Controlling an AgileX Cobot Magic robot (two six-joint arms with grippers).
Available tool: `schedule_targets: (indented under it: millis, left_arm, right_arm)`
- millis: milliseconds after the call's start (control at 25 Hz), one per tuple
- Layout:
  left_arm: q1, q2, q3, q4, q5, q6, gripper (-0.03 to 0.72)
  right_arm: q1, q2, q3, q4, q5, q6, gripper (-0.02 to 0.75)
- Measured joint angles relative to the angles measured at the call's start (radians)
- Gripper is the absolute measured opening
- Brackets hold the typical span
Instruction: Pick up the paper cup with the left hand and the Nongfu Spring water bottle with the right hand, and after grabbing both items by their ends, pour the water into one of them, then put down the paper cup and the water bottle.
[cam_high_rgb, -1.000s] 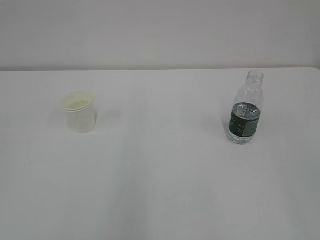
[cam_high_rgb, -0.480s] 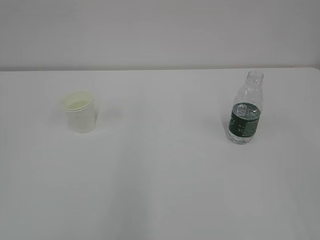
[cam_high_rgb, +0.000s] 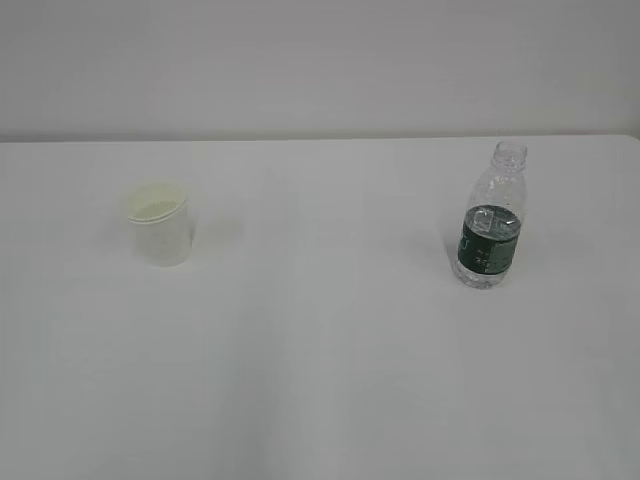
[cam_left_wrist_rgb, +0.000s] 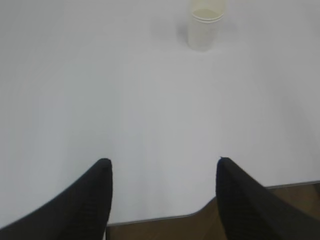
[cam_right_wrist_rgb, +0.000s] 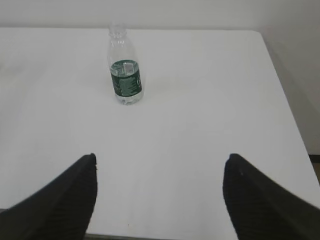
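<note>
Two upright items are recorded on the white tabletop (cam_high_rgb: 320, 330): paper cup (cam_high_rgb: 160, 223) left, Nongfu Spring water bottle (cam_high_rgb: 491, 217) right, well apart. Jaws of left hand (cam_left_wrist_rgb: 162, 165) and right hand (cam_right_wrist_rgb: 160, 161) are held spread and empty, each item well ahead of them.

One paper cup (cam_high_rgb: 159, 224), one water bottle (cam_high_rgb: 492, 218), one table (cam_high_rgb: 320, 380), and two robot hands: left hand (cam_left_wrist_rgb: 162, 165), right hand (cam_right_wrist_rgb: 160, 162).

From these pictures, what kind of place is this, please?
Probably a robot test bench, not a home: a bare white table against a plain wall, holding only a paper cup and a water bottle.
</note>
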Motion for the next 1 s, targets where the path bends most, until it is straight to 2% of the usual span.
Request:
schedule_targets:
  millis: [560, 1000]
  left_arm:
    - [0.0, -0.041, 0.042, 0.004, -0.033, 0.0, 0.453]
    - [0.0, -0.042, 0.082, -0.003, -0.066, 0.001, 0.45]
  right_arm:
    - [0.0, 0.0, 0.149, -0.002, -0.058, 0.004, 0.587]
    - [0.0, 0.0, 0.162, -0.002, -0.064, 0.01, 0.587]
